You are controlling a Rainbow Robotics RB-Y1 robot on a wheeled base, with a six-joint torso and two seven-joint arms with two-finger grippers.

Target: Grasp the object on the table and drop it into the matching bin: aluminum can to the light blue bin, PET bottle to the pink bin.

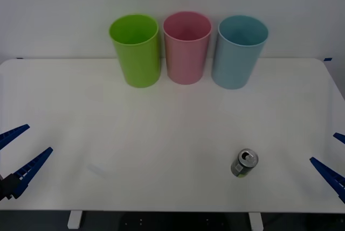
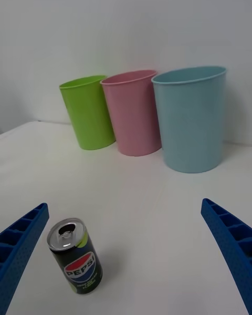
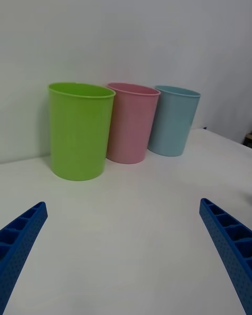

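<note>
- Upright on the white table (image 1: 172,134), our Pepsi can (image 1: 245,163) stands near the front edge, on our right half, silver pull-tab top up, well apart from the bins.
- At the far edge we see three bins in a row against the wall: lime green bin (image 1: 136,50) on our left, pink bin (image 1: 186,47) in the middle, light blue bin (image 1: 239,52) on our right.
- Our right gripper (image 1: 335,161) hovers at the table's right edge, fingers spread wide, holding nothing; the can sits well to its left and below it.
- Our left gripper (image 1: 20,150) waits at the left edge, equally wide open and empty.
</note>
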